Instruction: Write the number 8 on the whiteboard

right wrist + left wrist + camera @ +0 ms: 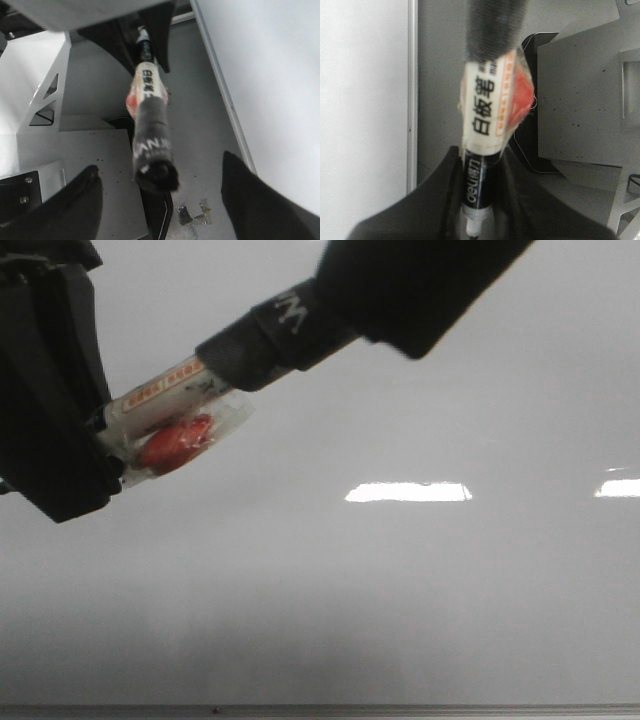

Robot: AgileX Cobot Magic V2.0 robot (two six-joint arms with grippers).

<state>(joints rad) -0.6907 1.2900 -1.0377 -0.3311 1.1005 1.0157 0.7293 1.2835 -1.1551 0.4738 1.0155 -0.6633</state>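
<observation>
The left pincer [475,220] is clamping the marker [487,135] while the right pincer [160,200] is gaping apart around its cap [152,150], risking dislodging the marker over the unmarked whiteboard [400,590]

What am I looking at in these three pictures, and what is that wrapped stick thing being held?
This is a robot with two arms, each ending in a black two-fingered gripper. One camera looks forward; the other two sit on the wrists.

The front view is filled by the large glossy pale grey-white whiteboard, with bright light reflections and a thin grey metal strip along its lower edge. No writing shows on it yet.

The left gripper is shut on a whiteboard marker with a white printed label. A small red piece under clear plastic is attached to it, and a black fabric sleeve covers its far end.

The right wrist view shows the right gripper open, its fingers on either side of that sleeved end, not gripping it.
</observation>
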